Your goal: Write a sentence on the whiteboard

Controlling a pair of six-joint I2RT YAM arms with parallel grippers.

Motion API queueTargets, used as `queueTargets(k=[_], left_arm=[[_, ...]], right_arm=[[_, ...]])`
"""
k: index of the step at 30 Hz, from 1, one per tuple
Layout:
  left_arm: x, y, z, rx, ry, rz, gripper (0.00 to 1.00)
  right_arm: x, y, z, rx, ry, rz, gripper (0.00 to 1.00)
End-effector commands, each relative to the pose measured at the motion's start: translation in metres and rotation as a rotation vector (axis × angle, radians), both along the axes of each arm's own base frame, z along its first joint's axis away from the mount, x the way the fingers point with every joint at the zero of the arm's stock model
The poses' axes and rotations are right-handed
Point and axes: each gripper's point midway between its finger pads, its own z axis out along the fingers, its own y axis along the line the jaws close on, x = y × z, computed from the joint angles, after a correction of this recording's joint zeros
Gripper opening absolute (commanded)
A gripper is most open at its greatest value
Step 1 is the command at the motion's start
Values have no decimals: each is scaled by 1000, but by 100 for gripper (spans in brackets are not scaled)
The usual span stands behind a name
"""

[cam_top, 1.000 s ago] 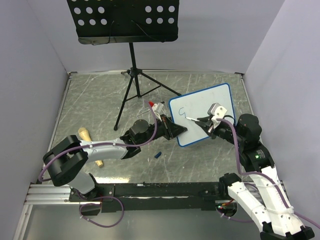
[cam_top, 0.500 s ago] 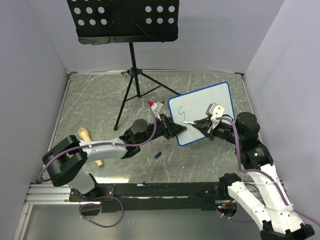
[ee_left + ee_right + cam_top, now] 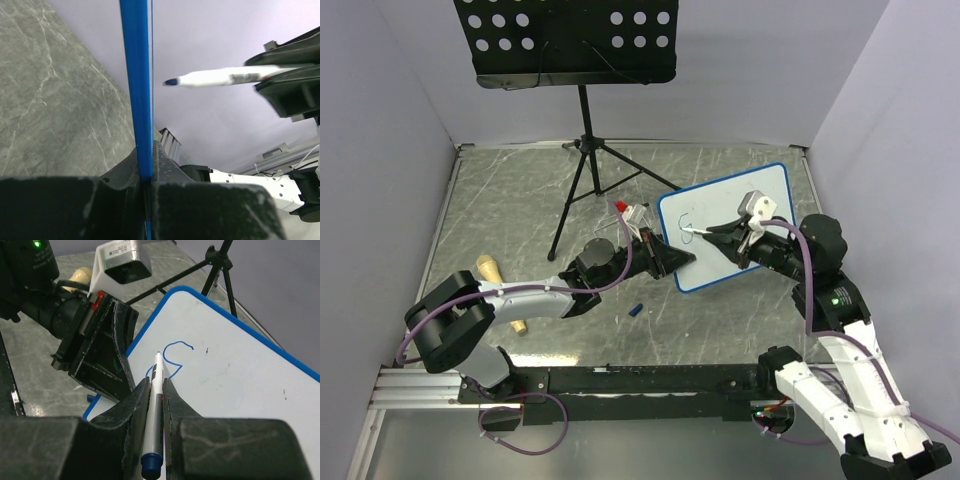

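The whiteboard (image 3: 740,215), white with a blue frame, stands tilted at centre right. My left gripper (image 3: 665,258) is shut on its lower left frame edge (image 3: 137,90). My right gripper (image 3: 738,232) is shut on a white marker (image 3: 157,390) with a blue end. It points at the board's left part. The sentence is only one blue S-shaped stroke (image 3: 172,357), also seen from above (image 3: 688,226). In the left wrist view the marker (image 3: 225,77) has its tip a little off the board face.
A black perforated music stand (image 3: 565,40) on a tripod (image 3: 585,170) stands at the back. A wooden-handled object (image 3: 490,268) lies at the left. A small blue cap (image 3: 635,309) lies in front of the board. A red-tipped item (image 3: 623,208) sits behind the left gripper.
My right gripper and the marker swung down-left over the board, then back up to the right. The blue stroke grew into an S shape. The left gripper kept its hold.
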Motion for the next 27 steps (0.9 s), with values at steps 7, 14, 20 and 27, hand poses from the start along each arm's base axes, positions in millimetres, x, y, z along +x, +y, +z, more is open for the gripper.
queueTargets(k=[7, 14, 20, 27], left_arm=[[-11, 20, 68, -189, -134, 5, 1], [-13, 22, 69, -195, -138, -3, 1], [-14, 23, 70, -203, -134, -7, 1], [-12, 23, 69, -208, -119, 0, 1]], right_arm=[[-7, -11, 36, 37, -95, -38, 0], [3, -18, 33, 14, -113, -71, 0], [0, -15, 24, -18, -113, -34, 0], [1, -14, 22, -29, -125, -20, 0]])
